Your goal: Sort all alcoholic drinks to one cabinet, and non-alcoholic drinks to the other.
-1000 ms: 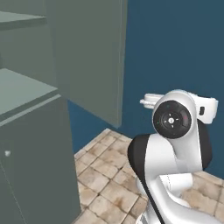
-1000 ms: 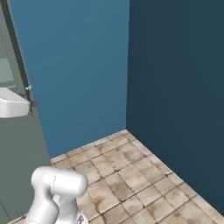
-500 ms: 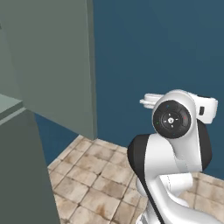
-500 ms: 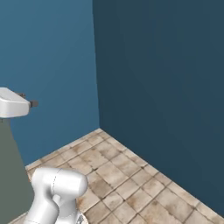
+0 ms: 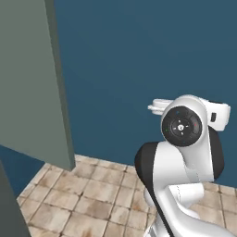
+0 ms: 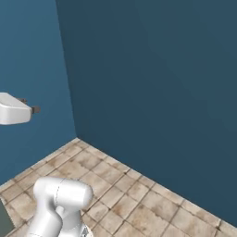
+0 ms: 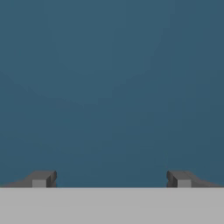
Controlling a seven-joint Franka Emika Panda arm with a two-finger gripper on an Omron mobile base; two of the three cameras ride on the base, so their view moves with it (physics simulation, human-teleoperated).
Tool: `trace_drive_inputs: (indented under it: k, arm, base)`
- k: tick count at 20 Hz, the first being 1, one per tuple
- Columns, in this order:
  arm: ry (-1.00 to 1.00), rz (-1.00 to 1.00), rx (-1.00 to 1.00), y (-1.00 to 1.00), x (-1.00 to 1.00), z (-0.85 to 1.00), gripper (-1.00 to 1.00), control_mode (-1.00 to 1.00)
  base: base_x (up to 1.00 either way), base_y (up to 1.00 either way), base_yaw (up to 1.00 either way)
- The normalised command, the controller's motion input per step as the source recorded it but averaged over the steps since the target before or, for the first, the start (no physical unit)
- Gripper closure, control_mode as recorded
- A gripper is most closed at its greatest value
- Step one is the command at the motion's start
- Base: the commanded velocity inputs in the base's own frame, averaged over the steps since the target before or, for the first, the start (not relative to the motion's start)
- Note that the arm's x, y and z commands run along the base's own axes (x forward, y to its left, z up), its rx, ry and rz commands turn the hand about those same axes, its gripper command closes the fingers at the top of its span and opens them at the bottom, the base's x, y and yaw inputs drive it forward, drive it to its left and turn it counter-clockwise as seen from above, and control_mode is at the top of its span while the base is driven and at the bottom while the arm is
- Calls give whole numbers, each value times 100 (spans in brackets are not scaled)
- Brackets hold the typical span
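**Bottles out of sight: keep turning the base right**

Bottles for sorting appear nowhere in these views, so we cannot say where they stand. Our gripper faces the blue wall with its jaws spread wide and empty. We judge that the base should keep turning right, away from the grey cabinet on the left, before we reach, arm tucked, clear of its near edge.

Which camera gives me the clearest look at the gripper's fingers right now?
The hand view: the gripper has both dark fingertips set wide apart, empty, facing the blue wall. The right base view catches it only side-on, at the frame's left edge.
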Motion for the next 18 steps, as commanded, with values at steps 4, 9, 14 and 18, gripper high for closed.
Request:
trace_drive_inputs:
  k: [4,9,14,18]
  arm:
    - [0,0,0,0,0,0,-100,100]
    - [0,0,0,0,0,0,-100,100]
    - [0,0,0,0,0,0,-100,100]
    - [0,0,0,0,0,0,-100,100]
  base:
    - [-1,-39,-38]
    - [0,-36,-38]
    - [16,-4,-34]
    - [38,11,-20]
